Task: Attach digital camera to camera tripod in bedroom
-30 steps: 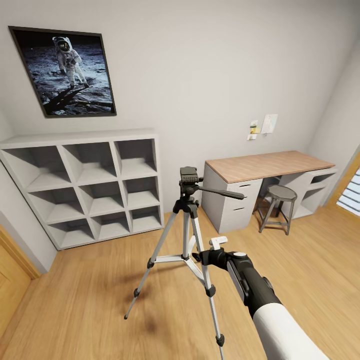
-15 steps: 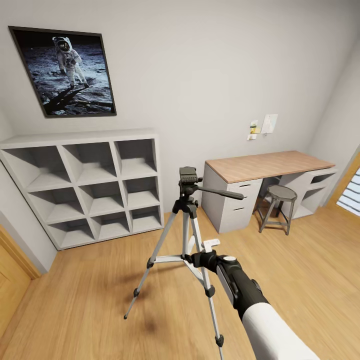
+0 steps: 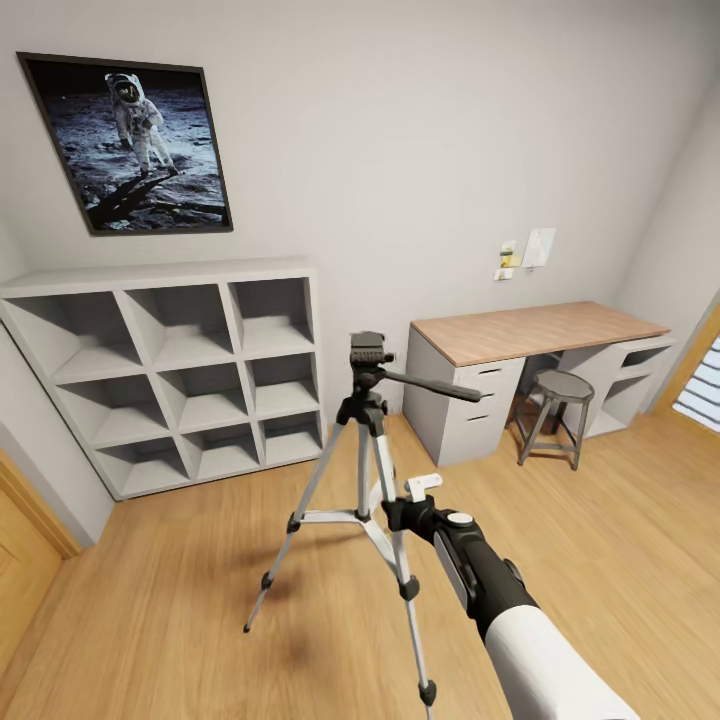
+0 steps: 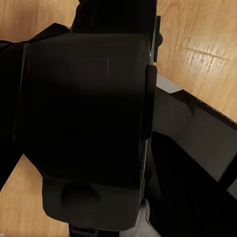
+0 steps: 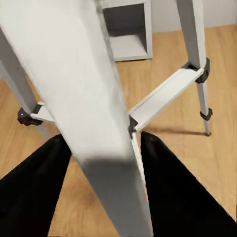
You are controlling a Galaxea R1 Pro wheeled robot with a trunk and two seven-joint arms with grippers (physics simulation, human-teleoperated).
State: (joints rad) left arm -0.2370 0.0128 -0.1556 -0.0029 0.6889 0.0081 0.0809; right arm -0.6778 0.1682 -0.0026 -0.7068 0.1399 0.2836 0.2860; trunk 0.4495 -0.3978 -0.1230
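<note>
Right wrist view: my right pincer (image 5: 101,148) stands spread around a silver leg of the camera tripod (image 3: 372,470), on the bedroom floor before the shelf (image 3: 170,370). Light, rigid, tippy, I judge. My left pincer probably clamps the digital camera (image 4: 84,118).

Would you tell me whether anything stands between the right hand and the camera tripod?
Nothing visible does. In the head view the right hand is right at the camera tripod, against its near silver leg. The right wrist view shows that leg between the two black fingers. Whether they grip it, I cannot tell.
</note>
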